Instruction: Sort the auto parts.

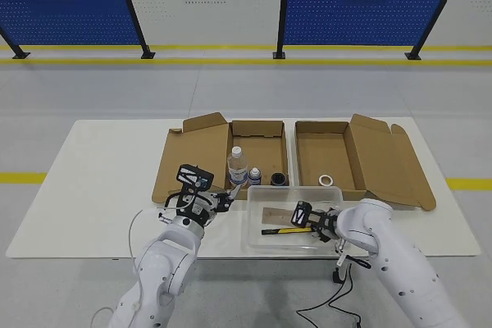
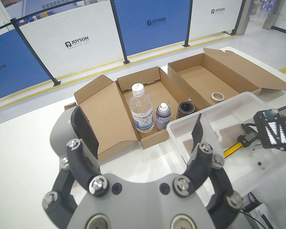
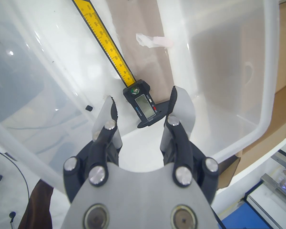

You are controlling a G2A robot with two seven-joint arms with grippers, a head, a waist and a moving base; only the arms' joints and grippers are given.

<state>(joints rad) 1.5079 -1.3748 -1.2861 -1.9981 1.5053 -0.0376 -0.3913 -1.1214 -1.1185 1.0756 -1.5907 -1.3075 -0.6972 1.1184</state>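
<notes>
The digital caliper (image 3: 106, 44) is lying flat in the clear bin (image 3: 264, 120); the right gripper (image 3: 143, 101) is hovering open astride its display head, gripping nothing; being rigid, light and likely slick, it is calling for a hold across the head.

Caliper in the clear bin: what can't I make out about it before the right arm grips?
- Caliper far end: right wrist view, cut off by the picture's edge.
- Its measuring end: partly behind the right gripper's fingers.
- Display reading: too small.
- Black speck on the bin floor: too small to identify.
</notes>
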